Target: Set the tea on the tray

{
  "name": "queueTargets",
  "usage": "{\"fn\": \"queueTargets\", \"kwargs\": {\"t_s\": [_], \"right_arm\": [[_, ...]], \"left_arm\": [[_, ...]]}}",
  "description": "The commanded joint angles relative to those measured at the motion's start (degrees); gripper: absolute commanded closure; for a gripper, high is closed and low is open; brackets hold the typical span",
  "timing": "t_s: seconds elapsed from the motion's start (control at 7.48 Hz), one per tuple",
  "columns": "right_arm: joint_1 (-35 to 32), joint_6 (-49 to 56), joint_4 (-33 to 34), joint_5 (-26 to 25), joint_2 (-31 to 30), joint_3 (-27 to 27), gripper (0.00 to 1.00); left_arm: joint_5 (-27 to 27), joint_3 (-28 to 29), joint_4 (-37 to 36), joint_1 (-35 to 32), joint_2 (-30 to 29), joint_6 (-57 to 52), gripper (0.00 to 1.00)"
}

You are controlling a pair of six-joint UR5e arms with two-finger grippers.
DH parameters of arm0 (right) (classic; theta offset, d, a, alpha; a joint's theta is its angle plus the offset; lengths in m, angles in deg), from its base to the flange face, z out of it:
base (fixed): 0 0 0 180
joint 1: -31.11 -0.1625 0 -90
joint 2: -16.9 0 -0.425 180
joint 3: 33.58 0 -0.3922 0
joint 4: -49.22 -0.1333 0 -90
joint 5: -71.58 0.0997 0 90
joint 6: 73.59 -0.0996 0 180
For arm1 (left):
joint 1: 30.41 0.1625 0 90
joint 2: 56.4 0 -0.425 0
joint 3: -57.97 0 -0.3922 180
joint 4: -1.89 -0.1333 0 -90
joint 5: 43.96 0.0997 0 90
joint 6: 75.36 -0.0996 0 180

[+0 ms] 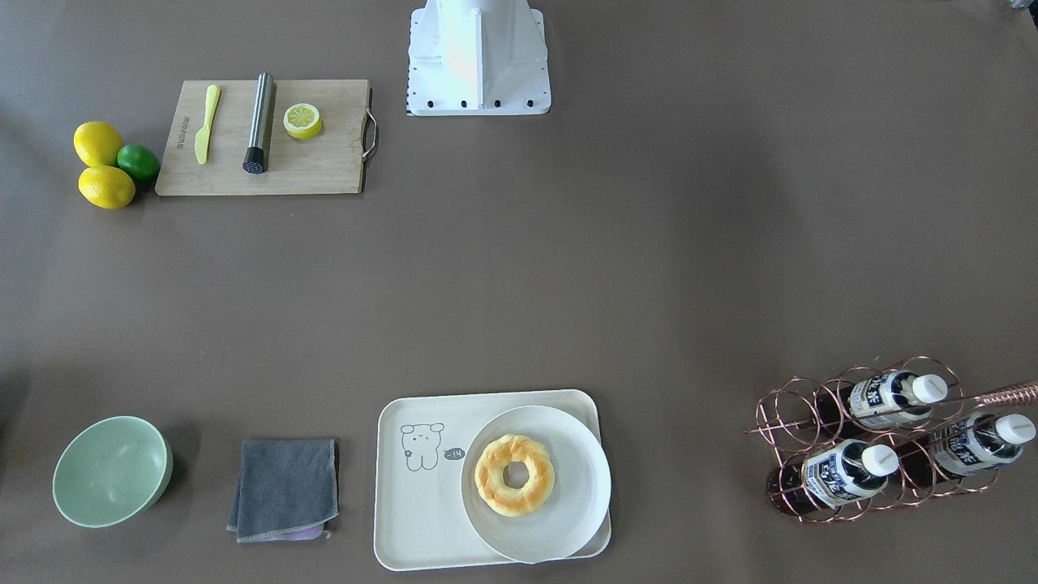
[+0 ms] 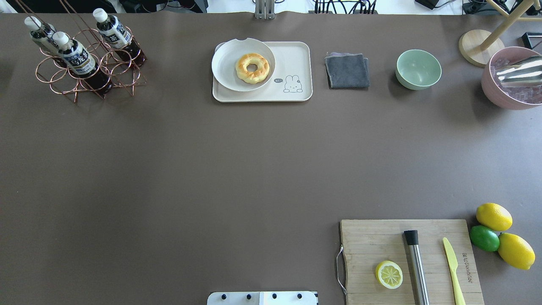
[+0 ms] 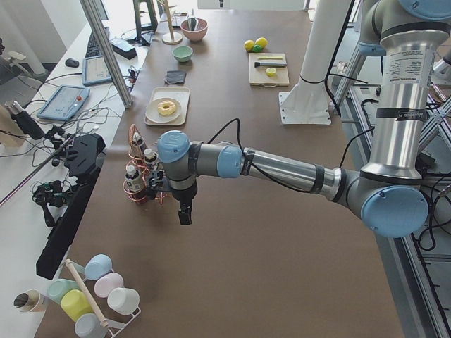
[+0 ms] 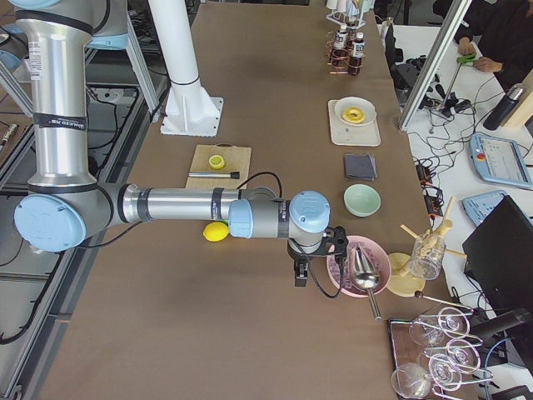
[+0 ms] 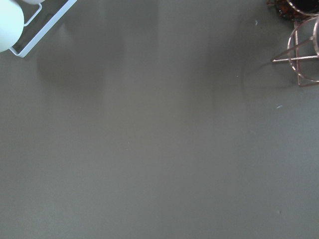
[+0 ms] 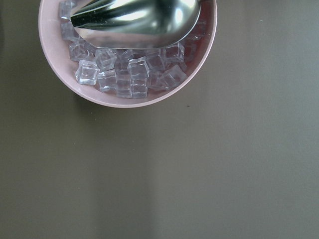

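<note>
Overhead exterior view: three look-alike tea bottles [image 2: 76, 57] stand upright in a copper wire rack [image 2: 91, 82] at the table's far left corner, white caps pointing up. Which bottle is intended cannot be told. The cream tray [image 2: 296, 55] sits well apart at the far centre. A white plate [image 2: 224, 63] bearing a doughnut [image 2: 252, 67] fills its left part, and the right part, with the bear drawing, is bare. In the exterior left view the left gripper [image 3: 184, 213] hangs over bare table just beside the rack. In the exterior right view the right gripper [image 4: 301, 275] hangs beside a pink bowl of ice [image 4: 358, 262] at the opposite end. Whether either gripper's jaws are parted or closed cannot be told. The step in hand is judged to be the reach for a bottle, none having left the rack. A sound grasp would likely take the labelled body across its width. The bottle should be drawn out along its own axis so the wire rings do not snag and drag the rack. It should then go down on the tray's bare right part, clear of the plate's rim.
</note>
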Motion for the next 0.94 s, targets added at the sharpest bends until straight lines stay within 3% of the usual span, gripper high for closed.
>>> {"fn": "queueTargets", "kwargs": {"t_s": [0.0,0.53,0.67,0.8], "right_arm": [[0.0,0.0,-0.1,0.0,-0.3,-0.1,0.0],[-0.1,0.0,-0.1,0.1,-0.8,-0.1,0.0],[-0.1,0.0,-0.1,0.3,-1.1,-0.1,0.0],[-0.1,0.0,-0.1,0.3,-1.2,0.0,0.0]], "left_arm": [[-0.1,-1.1,0.0,0.6,-3.4,0.1,0.02],[0.6,-5.7,2.2,4.5,-7.0,1.1,0.02],[0.6,-6.8,3.3,4.5,-7.2,7.6,0.02],[0.6,-9.6,12.5,5.1,-4.0,8.6,0.02]]}}
